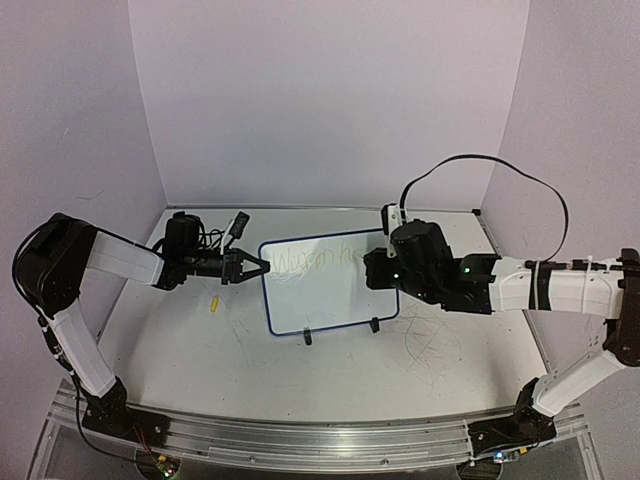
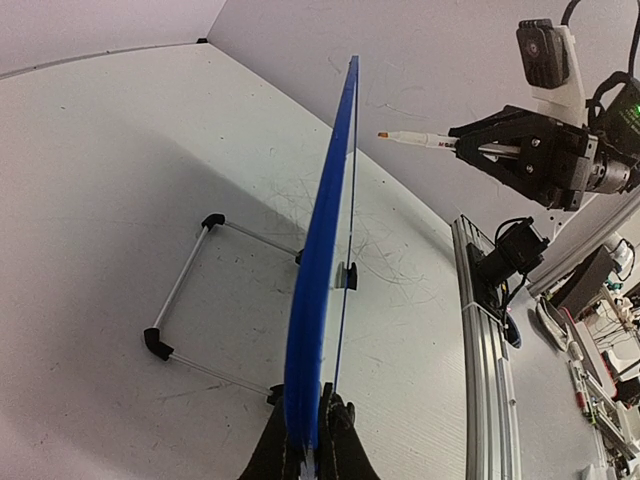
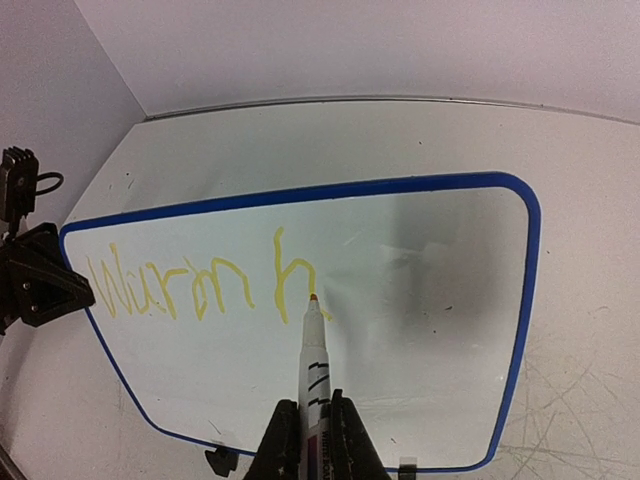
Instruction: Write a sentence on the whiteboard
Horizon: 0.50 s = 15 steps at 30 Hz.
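The whiteboard [image 1: 330,300] stands tilted on the scuffed table [image 1: 200,370], between the two sets of fingers. Only the right wrist view makes the sentence [image 3: 170,290] readable: thin yellow "Warm h". From above it is a faint smear. The left gripper [image 2: 312,405] is closed on the board's glossy blue rim, which its own camera sees edge-on. The right gripper [image 3: 312,415] is clamped around a white marker [image 3: 314,360] whose tip is beside the "h"; contact is unclear. A small yellow piece [image 1: 213,303] lies near the left fingers.

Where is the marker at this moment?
Right wrist view, centre: the marker sits in the right end effector, its tip by the yellow h on the whiteboard.
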Available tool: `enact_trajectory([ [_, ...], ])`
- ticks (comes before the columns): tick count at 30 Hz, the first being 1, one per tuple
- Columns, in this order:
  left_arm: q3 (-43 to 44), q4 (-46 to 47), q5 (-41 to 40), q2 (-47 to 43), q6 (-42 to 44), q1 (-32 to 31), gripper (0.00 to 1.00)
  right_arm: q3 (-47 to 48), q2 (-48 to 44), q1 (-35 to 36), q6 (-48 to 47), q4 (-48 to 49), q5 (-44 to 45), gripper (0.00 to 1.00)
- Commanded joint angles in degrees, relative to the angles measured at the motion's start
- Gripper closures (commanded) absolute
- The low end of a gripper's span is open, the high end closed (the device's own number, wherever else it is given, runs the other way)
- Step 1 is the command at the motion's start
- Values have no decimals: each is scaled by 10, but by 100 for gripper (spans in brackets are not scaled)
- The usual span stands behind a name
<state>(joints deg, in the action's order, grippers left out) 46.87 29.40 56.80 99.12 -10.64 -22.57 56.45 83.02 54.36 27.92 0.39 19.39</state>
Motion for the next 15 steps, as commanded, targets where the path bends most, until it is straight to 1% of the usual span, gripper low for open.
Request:
enact_trajectory([
  [1,10,-40,-75,-2,35,0,100,16,0,-2,2,15,10,100],
  [5,7,-40,-75,-3,36,-1,100,17,3,-2,3,14,26,100],
  [15,10,-42,-75,-4,37,-2,100,39,30,-3,1,13,21,100],
])
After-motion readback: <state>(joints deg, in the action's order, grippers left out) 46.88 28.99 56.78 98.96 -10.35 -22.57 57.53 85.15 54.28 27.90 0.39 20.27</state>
